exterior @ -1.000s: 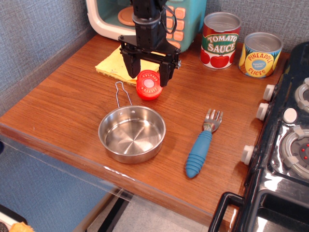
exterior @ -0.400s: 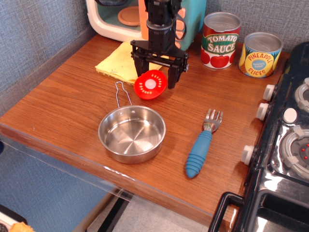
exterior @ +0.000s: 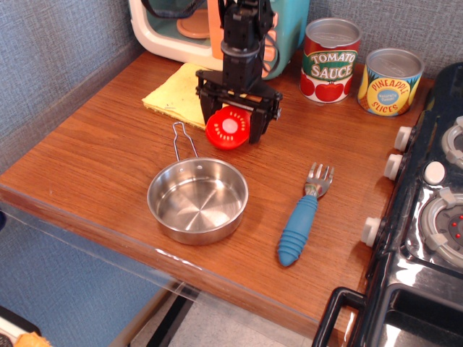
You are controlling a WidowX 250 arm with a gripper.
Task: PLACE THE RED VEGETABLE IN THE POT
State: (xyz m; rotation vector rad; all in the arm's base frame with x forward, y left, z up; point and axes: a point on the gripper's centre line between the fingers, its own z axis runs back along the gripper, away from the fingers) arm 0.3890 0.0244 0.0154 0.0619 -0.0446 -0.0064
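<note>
The red vegetable [exterior: 228, 128], a glossy red toy tomato half with a whitish centre, rests on the wooden counter [exterior: 94, 152] with its flat face turned toward the camera. My gripper [exterior: 235, 124] is lowered over it with one black finger on each side; the jaws stand apart and do not clamp it. The pot [exterior: 197, 200], a shallow shiny steel pan holding nothing, sits just in front of the tomato, and its wire handle [exterior: 184, 141] points back toward the yellow cloth.
A yellow cloth [exterior: 177, 94] lies behind the gripper by a toy microwave [exterior: 173, 29]. A tomato sauce can [exterior: 330, 60] and a pineapple can [exterior: 391, 81] stand at the back right. A blue-handled fork [exterior: 302, 217] lies right of the pot. A black stove [exterior: 427, 217] fills the right edge.
My gripper moved right and came down around the tomato. The tomato tipped so its flat face points toward the camera. The jaws stayed about the same width apart.
</note>
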